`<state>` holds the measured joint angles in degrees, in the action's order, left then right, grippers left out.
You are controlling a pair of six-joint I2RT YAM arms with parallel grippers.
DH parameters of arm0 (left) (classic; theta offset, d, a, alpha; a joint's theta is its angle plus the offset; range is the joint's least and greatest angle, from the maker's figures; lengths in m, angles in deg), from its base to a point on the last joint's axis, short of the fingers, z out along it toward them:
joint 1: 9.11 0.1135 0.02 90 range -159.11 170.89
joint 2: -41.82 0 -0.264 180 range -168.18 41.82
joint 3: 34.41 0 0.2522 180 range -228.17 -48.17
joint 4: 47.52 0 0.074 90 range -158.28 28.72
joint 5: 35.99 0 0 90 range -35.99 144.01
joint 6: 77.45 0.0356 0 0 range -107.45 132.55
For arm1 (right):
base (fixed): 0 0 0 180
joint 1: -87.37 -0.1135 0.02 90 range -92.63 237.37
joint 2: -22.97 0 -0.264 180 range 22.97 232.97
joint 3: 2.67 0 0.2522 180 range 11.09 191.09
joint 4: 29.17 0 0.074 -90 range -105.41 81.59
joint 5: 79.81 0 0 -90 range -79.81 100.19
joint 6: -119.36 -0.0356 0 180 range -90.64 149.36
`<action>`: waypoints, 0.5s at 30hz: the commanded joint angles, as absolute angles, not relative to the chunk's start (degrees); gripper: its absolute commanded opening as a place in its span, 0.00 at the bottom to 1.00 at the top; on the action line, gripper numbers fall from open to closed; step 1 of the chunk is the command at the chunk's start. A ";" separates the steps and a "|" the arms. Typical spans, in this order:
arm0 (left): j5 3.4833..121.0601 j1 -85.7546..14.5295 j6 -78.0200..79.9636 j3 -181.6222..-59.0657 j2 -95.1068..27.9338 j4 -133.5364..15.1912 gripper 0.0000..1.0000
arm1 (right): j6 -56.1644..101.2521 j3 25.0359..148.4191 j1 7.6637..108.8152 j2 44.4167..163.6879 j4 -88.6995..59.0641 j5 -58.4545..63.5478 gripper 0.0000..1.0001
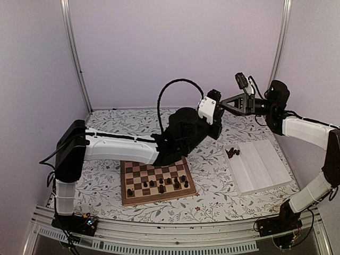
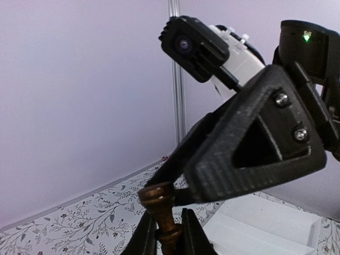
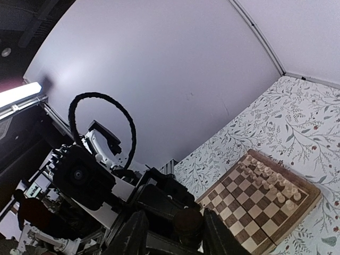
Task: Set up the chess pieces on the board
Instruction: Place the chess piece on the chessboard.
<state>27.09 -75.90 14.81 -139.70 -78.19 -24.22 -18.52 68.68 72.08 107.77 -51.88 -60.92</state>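
Jaws of the left gripper were clenched on the stem of a dark chess piece, held in mid-air. The right gripper faced it, jaws spread loosely around the same piece. Down below, the board lay on the left gripper's side and a white tray on the right gripper's.

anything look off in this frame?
Nothing spilled or broken. Oddest bit: the left hand clamps a brown chess piece slightly askew, in mid-air beyond the board, with the right hand open at its top. The dark pieces on the board look unevenly lined up.
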 commanded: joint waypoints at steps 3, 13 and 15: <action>34.17 -71.52 15.15 -137.25 -64.42 -48.21 0.06 | -5.95 70.62 80.83 103.66 -38.01 -67.20 0.52; 55.55 -58.51 0.51 -143.89 -55.95 -110.63 0.07 | 32.46 71.94 85.54 99.69 -8.37 -56.08 0.53; 59.88 -55.62 -1.58 -141.93 -53.67 -115.94 0.07 | 35.38 72.06 85.46 99.73 -6.71 -55.43 0.53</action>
